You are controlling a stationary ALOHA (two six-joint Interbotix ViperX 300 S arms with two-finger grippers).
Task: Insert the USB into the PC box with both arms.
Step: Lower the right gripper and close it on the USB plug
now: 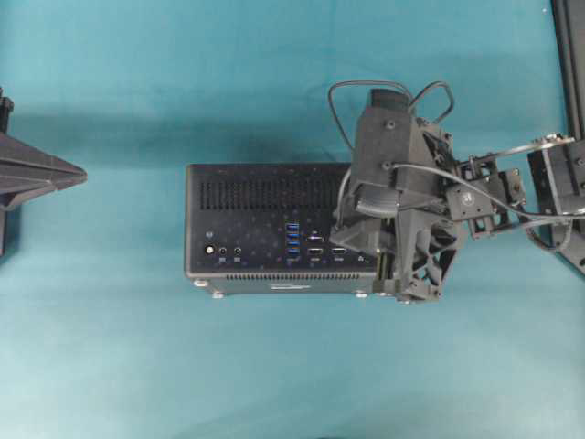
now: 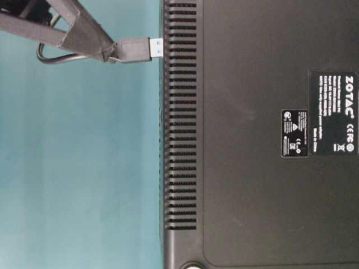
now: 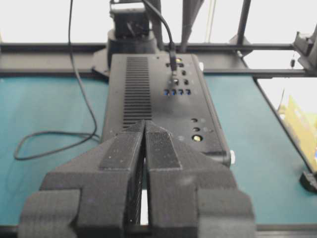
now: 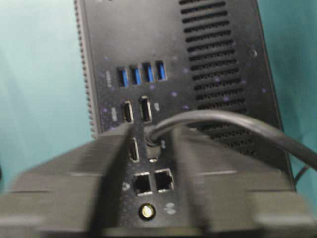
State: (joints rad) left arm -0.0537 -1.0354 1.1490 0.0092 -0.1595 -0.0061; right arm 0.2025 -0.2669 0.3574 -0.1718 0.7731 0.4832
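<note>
1. The USB plug, seen from table level, lies level with its long axis running toward the box; its blue-tipped metal end points at the vented edge and stops just short of it.
2. In the right wrist view the cable arcs in from the right and bends down to the plug, which stands end-on over the box's port face, below the four blue sockets and beside the narrow black ports.
3. The right gripper has the plug between its two fingers. From table level, one finger lies against the plug's rear where the cable leaves it. The fingers stand partly closed with a gap; whether they pinch the plug firmly I cannot tell.
4. The left gripper has its fingers pressed together, tips touching, nothing between them. It sits off the box's short end, well apart from the plug.
5. The box is a black matte rectangular case with rows of vent slots, a gold round connector, silver feet and black labels on its underside. It rests on a teal cloth. The fingers are black, triangular, with a grainy printed surface. The cable is thin, dark grey and smooth, looping on the cloth left of the box in the left wrist view.
</note>
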